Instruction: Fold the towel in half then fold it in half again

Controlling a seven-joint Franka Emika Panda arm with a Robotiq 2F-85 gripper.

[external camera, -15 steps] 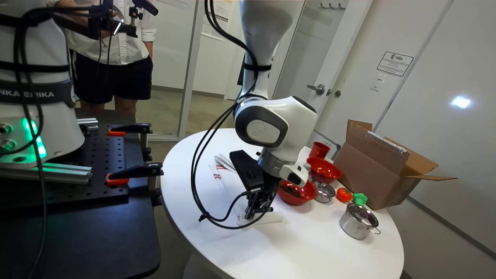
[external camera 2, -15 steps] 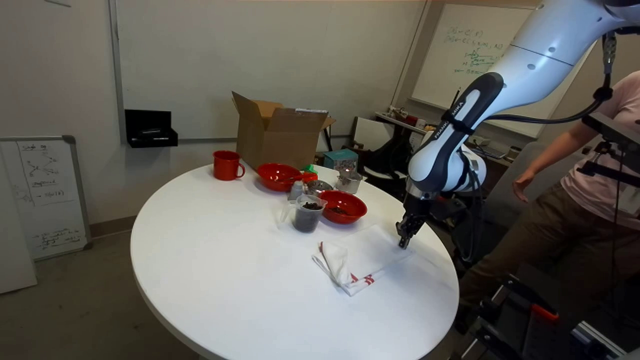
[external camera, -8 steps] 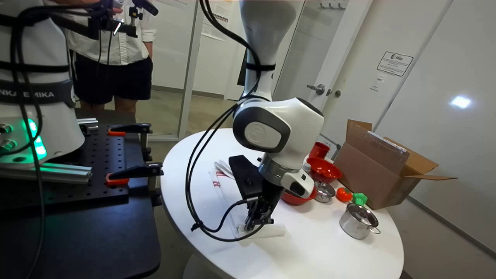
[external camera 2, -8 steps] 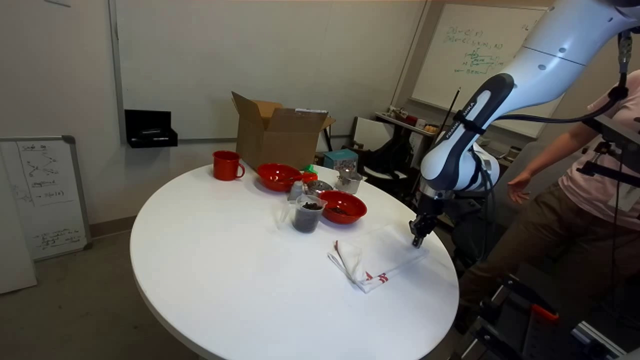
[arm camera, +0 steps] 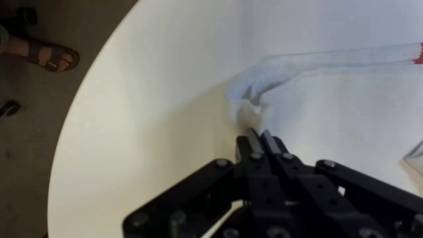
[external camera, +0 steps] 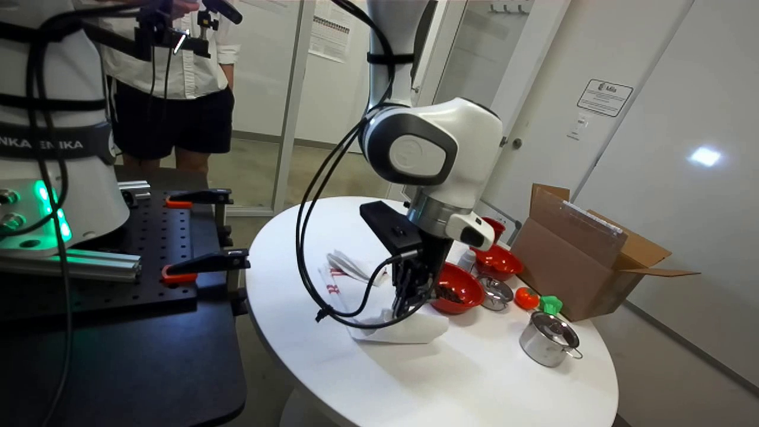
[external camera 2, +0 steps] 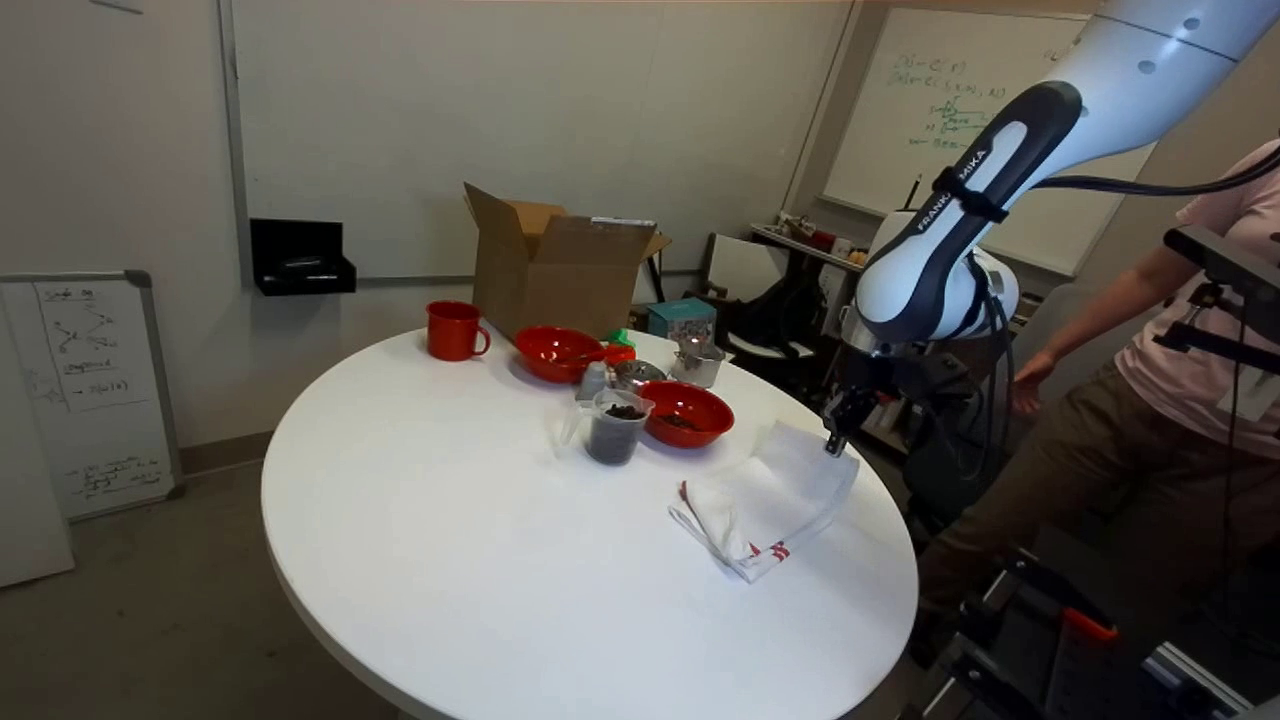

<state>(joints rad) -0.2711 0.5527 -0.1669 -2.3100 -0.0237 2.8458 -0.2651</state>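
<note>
Pinching the towel (external camera 2: pixel 778 492) by a small bunch at its raised edge, the gripper (arm camera: pixel 260 134) could lose its hold or skew the fold, since just 1 spot carries the lift while the rest lies on the table (external camera 2: pixel 450 550) below and beside the gripper, free to drag or twist.

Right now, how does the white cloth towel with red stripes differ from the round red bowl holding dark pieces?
The towel is white and creased; the bowl, red and smooth. The towel has one edge lifted in the black gripper; the bowl stands apart from it. The towel is larger than the bowl. Both are on the round white table.
</note>
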